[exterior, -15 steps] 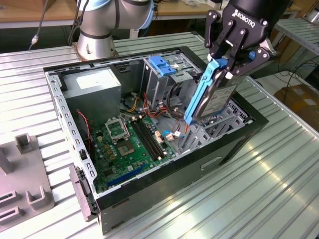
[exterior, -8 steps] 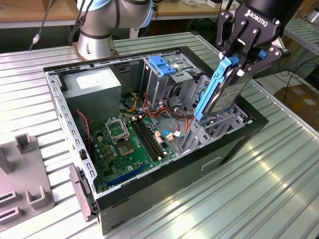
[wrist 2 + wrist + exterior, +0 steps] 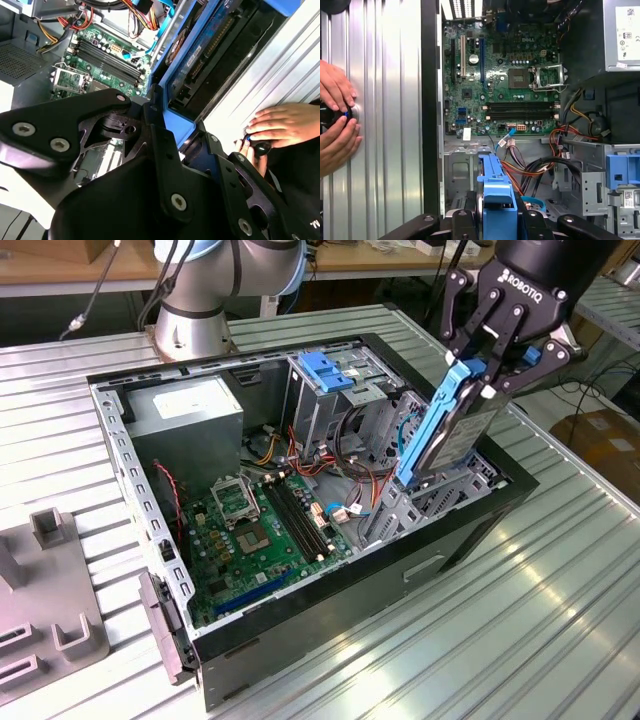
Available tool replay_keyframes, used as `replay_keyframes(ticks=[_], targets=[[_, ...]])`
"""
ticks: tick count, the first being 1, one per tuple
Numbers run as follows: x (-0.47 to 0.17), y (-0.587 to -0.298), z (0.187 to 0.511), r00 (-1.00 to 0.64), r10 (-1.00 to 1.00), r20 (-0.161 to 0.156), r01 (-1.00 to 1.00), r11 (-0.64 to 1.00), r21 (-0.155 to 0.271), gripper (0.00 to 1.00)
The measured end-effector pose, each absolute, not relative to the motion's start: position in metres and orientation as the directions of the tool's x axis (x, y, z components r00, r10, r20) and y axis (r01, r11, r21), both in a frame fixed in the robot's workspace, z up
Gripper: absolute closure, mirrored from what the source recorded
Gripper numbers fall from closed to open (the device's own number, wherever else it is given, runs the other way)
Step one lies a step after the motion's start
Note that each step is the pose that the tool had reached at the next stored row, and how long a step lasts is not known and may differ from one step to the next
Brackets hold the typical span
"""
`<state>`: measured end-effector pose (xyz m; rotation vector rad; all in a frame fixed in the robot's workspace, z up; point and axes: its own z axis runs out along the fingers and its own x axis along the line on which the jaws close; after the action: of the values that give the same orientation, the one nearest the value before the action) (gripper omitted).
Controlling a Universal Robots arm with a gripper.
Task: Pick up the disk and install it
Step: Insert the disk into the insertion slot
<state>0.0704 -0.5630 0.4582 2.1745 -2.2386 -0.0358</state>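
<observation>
My gripper [image 3: 492, 368] is shut on the upper end of the disk [image 3: 455, 425], a silver-grey drive in a blue plastic frame. The disk stands on edge, tilted, with its lower end down in the metal bay [image 3: 450, 490] at the side of the open computer case [image 3: 330, 590] on the exterior view's right. In the second wrist view the disk [image 3: 210, 45] runs away from the black fingers [image 3: 160, 130], its circuit side showing. In the first wrist view the blue frame [image 3: 495, 195] points into the case from between the fingers [image 3: 462, 220].
Inside the case lie a green motherboard [image 3: 260, 530], a grey power-supply box [image 3: 185, 410], a drive cage with a blue bracket [image 3: 325, 370] and loose cables [image 3: 350, 440]. A person's hands [image 3: 335, 120] rest on the ribbed table beside the case. A grey fixture [image 3: 50, 590] sits at the exterior view's left.
</observation>
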Motion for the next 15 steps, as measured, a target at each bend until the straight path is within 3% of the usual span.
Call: replay_keyframes(ticks=[15], targets=[[0.0723,-0.5654,0.4527,-0.029,-1.000,-0.001,-0.999,0.029,0.031,0.63]])
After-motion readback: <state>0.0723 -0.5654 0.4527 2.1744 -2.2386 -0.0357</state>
